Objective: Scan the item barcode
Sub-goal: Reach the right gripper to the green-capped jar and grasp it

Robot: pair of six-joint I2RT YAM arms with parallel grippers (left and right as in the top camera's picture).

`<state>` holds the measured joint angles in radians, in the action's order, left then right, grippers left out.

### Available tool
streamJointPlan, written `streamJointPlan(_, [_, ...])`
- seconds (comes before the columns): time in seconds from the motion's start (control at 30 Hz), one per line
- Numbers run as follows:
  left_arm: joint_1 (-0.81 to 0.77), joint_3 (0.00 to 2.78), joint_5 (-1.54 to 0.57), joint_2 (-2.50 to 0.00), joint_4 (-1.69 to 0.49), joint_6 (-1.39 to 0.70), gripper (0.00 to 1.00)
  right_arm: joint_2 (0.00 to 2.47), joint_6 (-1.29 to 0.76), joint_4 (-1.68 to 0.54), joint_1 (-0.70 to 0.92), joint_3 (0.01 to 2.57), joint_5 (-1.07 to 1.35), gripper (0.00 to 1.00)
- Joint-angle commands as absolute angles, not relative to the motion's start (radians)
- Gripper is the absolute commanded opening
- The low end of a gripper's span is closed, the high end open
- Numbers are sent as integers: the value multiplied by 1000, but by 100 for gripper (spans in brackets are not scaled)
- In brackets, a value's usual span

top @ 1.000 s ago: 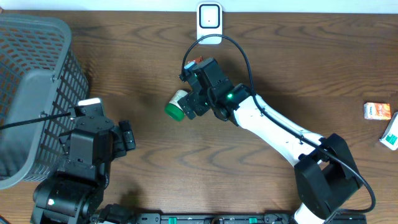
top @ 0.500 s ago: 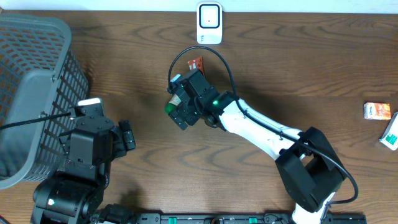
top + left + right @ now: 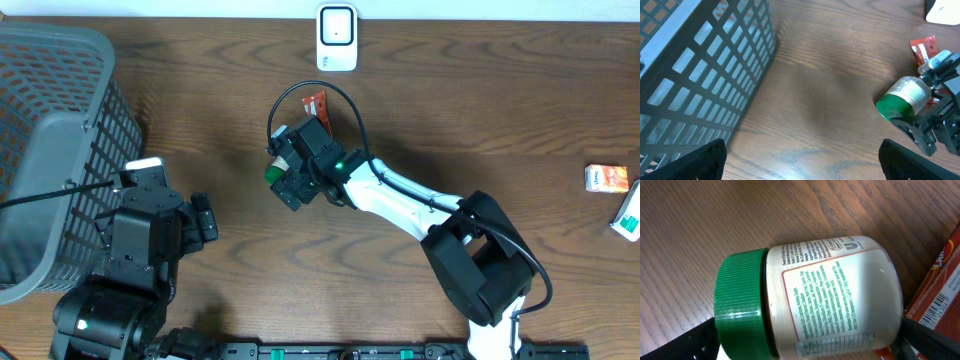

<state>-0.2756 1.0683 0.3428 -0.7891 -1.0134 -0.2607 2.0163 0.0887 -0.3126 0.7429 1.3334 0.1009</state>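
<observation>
Jar (image 3: pixel 825 295): on its side at the middle of the table (image 3: pixel 480 90), green lid toward the near left.
Jar label: white with fine green print, too small to read.
Right pincer (image 3: pixel 284 166): spread wide, a finger off each end of the jar; contact unclear.
Red packet (image 3: pixel 316 103): just beyond the jar's base, barcode showing.
Left pincer (image 3: pixel 800 162): spread wide, nothing between, near left.
Basket (image 3: pixel 60 38): grey mesh, far left; contents hidden.
Scanner (image 3: pixel 337 38): white, far edge.
Orange box (image 3: pixel 608 178): right edge, print unreadable.
</observation>
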Motion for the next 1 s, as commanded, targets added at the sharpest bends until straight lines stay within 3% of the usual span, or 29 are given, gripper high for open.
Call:
streamJointPlan(0.0, [-270, 1077, 352, -785, -1013, -248, 98, 2031, 111, -303, 742, 1366, 107, 99])
streamJointPlan(0.57, [-270, 1077, 352, -785, -1013, -248, 98, 2146, 113, -294, 742, 1479, 110, 98])
streamJointPlan(0.77, [-270, 1077, 352, -785, -1013, -248, 98, 2146, 109, -340, 739, 1485, 110, 74])
streamJointPlan(0.97, [-270, 1077, 352, -785, -1013, -248, 98, 2146, 105, -376, 738, 1485, 110, 63])
